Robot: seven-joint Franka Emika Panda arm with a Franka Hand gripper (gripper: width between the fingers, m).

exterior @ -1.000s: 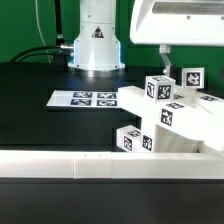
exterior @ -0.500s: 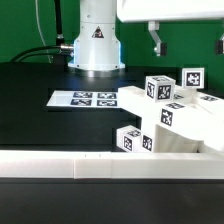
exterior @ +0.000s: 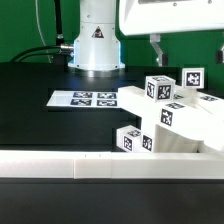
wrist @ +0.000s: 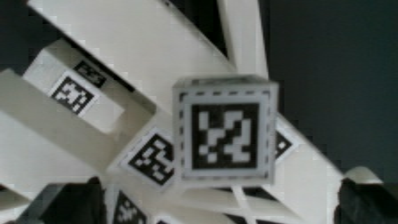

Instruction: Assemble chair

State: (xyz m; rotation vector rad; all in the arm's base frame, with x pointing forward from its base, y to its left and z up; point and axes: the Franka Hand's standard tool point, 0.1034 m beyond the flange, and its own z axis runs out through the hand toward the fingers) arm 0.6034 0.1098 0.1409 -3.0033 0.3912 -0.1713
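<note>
My gripper [exterior: 188, 50] hangs in the air above the chair parts, jaws spread wide and holding nothing; one finger [exterior: 156, 45] shows clearly in the exterior view, the other sits at that view's right edge. Below me the chair [exterior: 170, 120] is a cluster of white tagged pieces on the black table [exterior: 40, 120], lying toward the exterior view's right and close against the long white border rail [exterior: 70, 165] that runs along the table's near edge. A tagged cube [exterior: 158, 87] stands highest in the pile, with another tagged block [exterior: 132, 140] low at its near side, just behind the rail. The marker board [exterior: 82, 99] lies flat on the table beside the pile, toward the arm's base [exterior: 97, 45]. From my wrist, a large tag [wrist: 228, 135] fills the middle, on a white block, with slanted white panels [wrist: 71, 95] around it.
</note>
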